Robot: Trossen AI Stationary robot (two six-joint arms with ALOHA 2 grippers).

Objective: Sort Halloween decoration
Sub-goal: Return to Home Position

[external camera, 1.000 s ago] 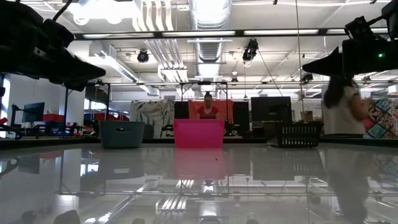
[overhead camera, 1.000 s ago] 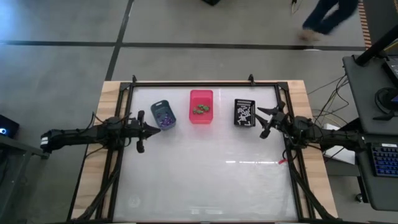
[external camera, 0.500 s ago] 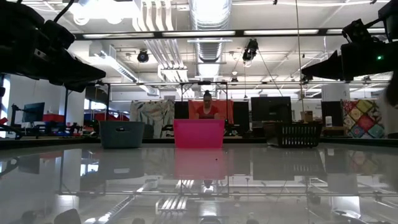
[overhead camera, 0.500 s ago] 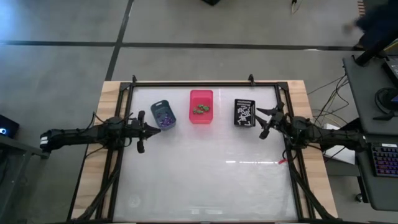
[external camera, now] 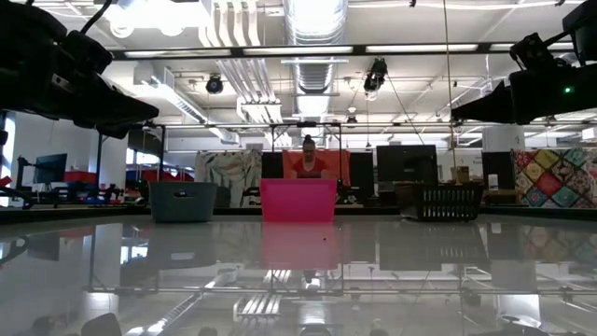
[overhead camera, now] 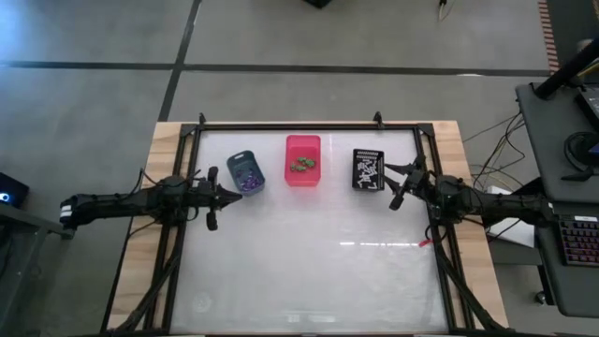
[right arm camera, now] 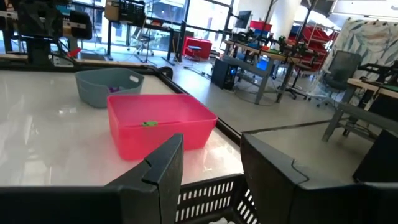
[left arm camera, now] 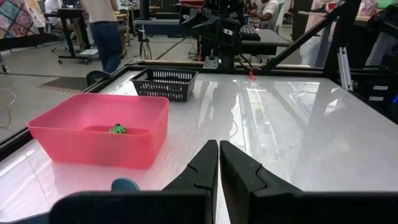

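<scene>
Bearings were taken from the table's centre, with 12 o'clock at the far edge.

The near half of the glossy white rectangular table (overhead camera: 309,271) carried nothing.

The left gripper (overhead camera: 234,195) hung above the table at about 10 o'clock, pointing toward 3 o'clock. Its two dark fingers (left arm camera: 205,168) were pressed together and held nothing. Its tip lay just beside the near edge of the blue-grey bin.

The right gripper (overhead camera: 391,184) hung above the table at about 2 o'clock, pointing toward 9 o'clock. Its fingers (right arm camera: 165,162) were partly open, with nothing between them. It sat just beside the 3 o'clock side of the black bin; contact could not be judged.

Three bins stood in a row across the far part of the table, each apart from its neighbour.

- At 11 o'clock, the blue-grey plastic bin with rounded corners (overhead camera: 231,168) held the small purple trinkets (overhead camera: 248,176).
- At 12 o'clock, the pink rectangular plastic bin (overhead camera: 302,143) held the small green trinkets (overhead camera: 301,166).
- At 1 o'clock, the black lattice-walled rectangular bin (overhead camera: 368,153) held the small white trinkets (overhead camera: 370,173).

No trinket lay loose on the table.

Beyond the far edge, a person in a red top (external camera: 309,161) was seen in the room, in line behind the pink bin.
</scene>
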